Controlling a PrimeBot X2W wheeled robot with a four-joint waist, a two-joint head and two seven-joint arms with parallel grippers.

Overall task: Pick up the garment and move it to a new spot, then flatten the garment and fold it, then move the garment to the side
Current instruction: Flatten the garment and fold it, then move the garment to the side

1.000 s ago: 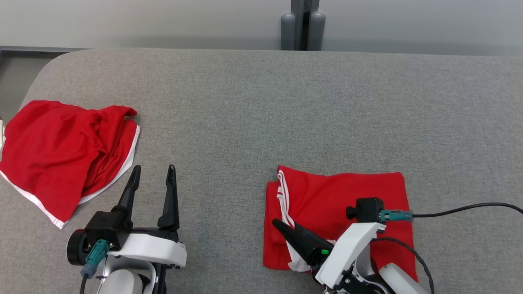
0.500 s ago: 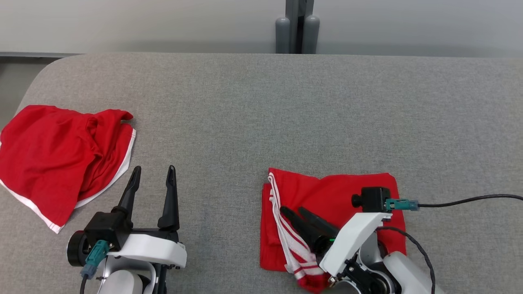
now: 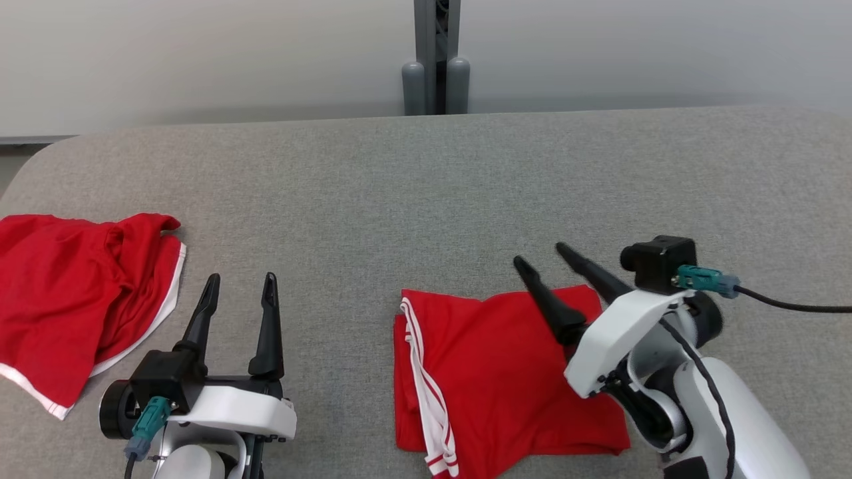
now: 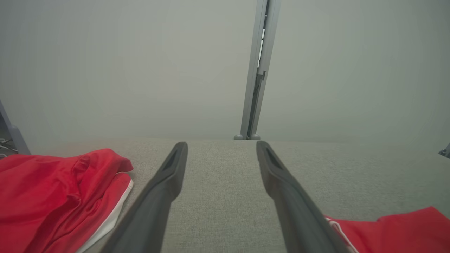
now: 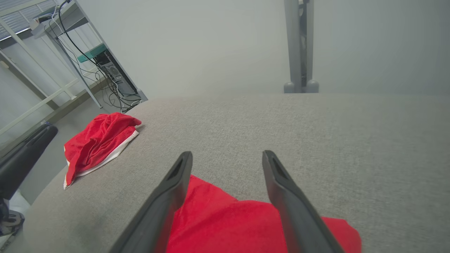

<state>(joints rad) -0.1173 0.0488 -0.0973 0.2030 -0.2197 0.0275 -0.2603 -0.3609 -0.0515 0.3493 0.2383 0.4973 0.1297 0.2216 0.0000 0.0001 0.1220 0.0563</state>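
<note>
A folded red garment with white stripes along its left edge lies flat on the grey table, near the front, right of centre. My right gripper hovers open over its far edge, holding nothing; the right wrist view shows the gripper above the red cloth. Another red garment, crumpled and white-trimmed, lies at the table's left edge. My left gripper stands open and empty between the two, and its wrist view shows the gripper over bare table, with the crumpled garment to its left.
A grey post rises behind the table's far edge. A black cable runs right from my right wrist. The table's left corner is rounded. Off that side stands a shelf frame with cables.
The camera has shifted. My right gripper has lifted off the folded garment's near-left part and swung to its far edge. The garment now lies flat. The left gripper has stayed put.
</note>
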